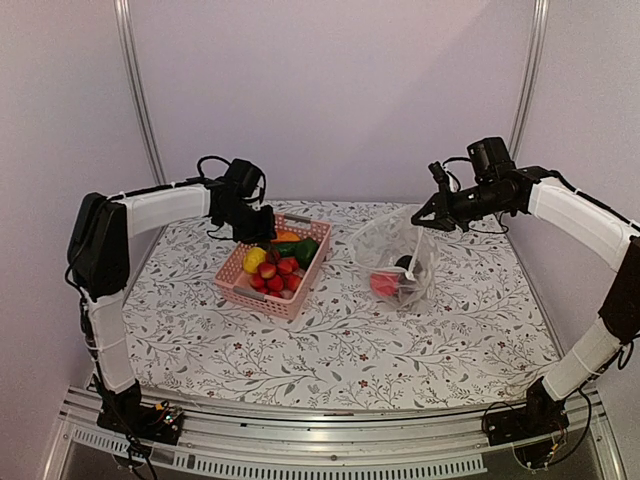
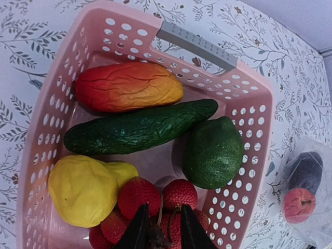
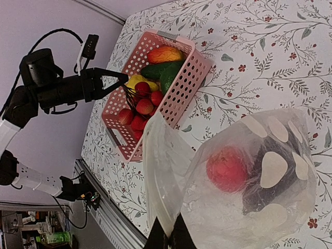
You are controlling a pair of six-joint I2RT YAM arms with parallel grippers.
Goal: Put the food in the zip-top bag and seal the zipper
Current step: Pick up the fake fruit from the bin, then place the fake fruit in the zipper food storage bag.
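1. A table (image 1: 200,340) with a leaf-and-flower print stands under pale walls; both arms reach over it.
2. The left gripper (image 2: 160,233) is pinched on the dark stem of the strawberry cluster (image 2: 155,199), inside the pink basket (image 2: 249,155); from the fingertips, the yellow pepper (image 2: 83,189) lies at ten o'clock and a round green fruit (image 2: 212,150) at two; the cucumber (image 2: 140,129) and, beyond it, the orange-red piece (image 2: 127,85) lie at twelve.
3. The right gripper (image 3: 167,236) is clenched on the edge of the zip-top bag (image 3: 171,171), its mouth raised; the bag sits at three o'clock of the basket, apart from it; inside, a red tomato (image 3: 226,169) touches a dark eggplant (image 3: 264,187).
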